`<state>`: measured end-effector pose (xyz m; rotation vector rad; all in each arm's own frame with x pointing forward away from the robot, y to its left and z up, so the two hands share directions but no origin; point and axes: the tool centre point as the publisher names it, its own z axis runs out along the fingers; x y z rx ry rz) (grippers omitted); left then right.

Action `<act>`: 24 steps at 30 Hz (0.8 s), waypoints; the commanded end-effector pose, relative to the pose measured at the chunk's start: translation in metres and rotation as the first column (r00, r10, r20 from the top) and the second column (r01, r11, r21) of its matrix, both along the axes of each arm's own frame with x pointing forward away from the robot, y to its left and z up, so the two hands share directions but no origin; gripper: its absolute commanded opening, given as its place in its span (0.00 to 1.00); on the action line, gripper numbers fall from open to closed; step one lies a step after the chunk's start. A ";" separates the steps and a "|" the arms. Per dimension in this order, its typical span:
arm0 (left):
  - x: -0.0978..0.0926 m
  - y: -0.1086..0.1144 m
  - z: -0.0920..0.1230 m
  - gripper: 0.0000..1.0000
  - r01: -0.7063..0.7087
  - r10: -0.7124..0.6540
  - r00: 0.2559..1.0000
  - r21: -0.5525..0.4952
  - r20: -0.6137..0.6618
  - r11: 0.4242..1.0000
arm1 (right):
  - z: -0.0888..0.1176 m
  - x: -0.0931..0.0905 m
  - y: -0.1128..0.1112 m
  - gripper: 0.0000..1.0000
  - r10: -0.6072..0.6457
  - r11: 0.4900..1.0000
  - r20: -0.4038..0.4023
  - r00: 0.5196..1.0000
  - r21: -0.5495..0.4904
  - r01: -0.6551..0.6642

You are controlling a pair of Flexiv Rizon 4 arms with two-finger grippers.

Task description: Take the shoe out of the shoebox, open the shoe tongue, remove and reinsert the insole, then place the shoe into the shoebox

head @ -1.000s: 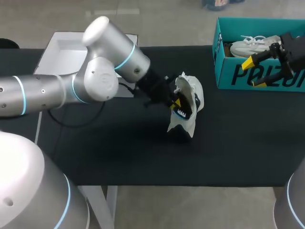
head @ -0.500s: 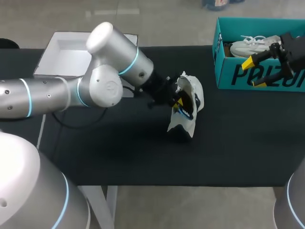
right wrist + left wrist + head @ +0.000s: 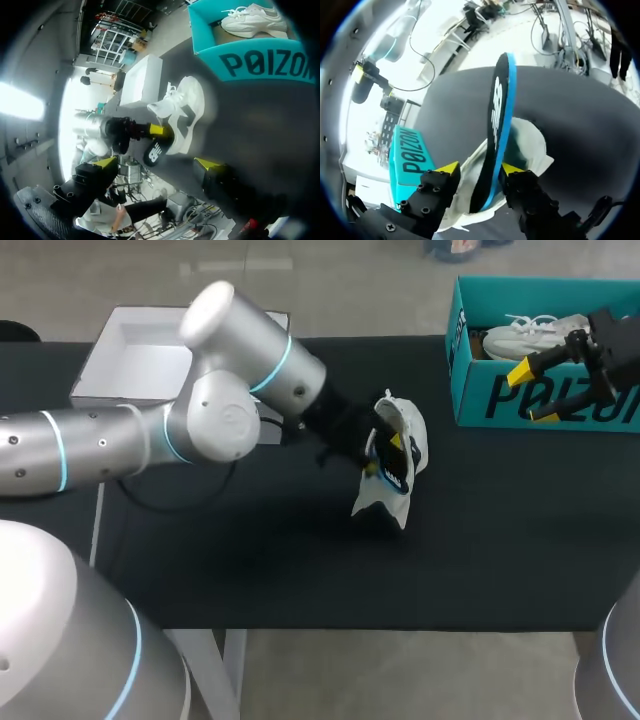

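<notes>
black matte cloth covers the table (image 3: 280, 570). nearest, about mid-table, one soft white shoe (image 3: 412, 435) lies tipped on its side. its long axis runs roughly 12 to 6 o'clock and its mouth is turned to 9 o'clock; which end is the toe i cannot tell. the left tool (image 3: 384, 454), its arm entering from 9 o'clock, sits in that mouth with its two yellow-tipped fingers drawn narrow and clamped on one insole (image 3: 496, 125). the insole is a thin, curved slab, black on the face with a blue rim. it stands on edge with its long axis running straight ahead of the fingers. its near end sits between them, down in the shoe's white lining, and its far end rises clear of the shoe. farther off, at 2 o'clock, the right tool (image 3: 533, 393) hangs before a box wall, fingers spread wide with nothing between them. behind it stands one teal cardboard shoebox (image 3: 480, 400), rectangular and open-topped. a second white laced shoe (image 3: 530, 335) lies inside it, long axis 3 to 9 o'clock. at the far 10 o'clock corner sits one shallow white lid (image 3: 140, 365).
</notes>
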<state>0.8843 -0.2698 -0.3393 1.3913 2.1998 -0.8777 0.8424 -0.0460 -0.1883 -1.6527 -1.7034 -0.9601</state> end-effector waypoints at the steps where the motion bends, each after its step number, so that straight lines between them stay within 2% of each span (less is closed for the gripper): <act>1: -0.009 0.004 0.002 0.09 0.011 -0.011 1.000 0.002 0.008 1.000 | 0.000 0.001 0.000 1.00 0.001 1.000 -0.003 1.000 -0.003 -0.001; 2: -0.010 0.004 0.001 0.00 0.018 -0.018 1.000 0.007 0.007 1.000 | 0.000 0.001 0.000 1.00 0.001 1.000 -0.003 1.000 -0.003 -0.001; 8: -0.012 0.001 -0.012 0.00 0.041 -0.041 0.999 0.050 0.009 0.998 | 0.000 0.001 0.000 1.00 0.001 1.000 -0.003 1.000 -0.003 -0.001; 16: 0.013 -0.004 -0.025 0.00 -0.003 -0.006 0.996 0.105 0.085 0.995 | 0.000 0.001 0.000 1.00 0.001 1.000 -0.003 1.000 -0.003 -0.001; 24: 0.036 -0.008 -0.032 0.00 -0.076 0.063 0.990 0.102 0.128 0.992 | 0.000 0.001 0.000 1.00 0.001 1.000 -0.003 1.000 -0.003 -0.001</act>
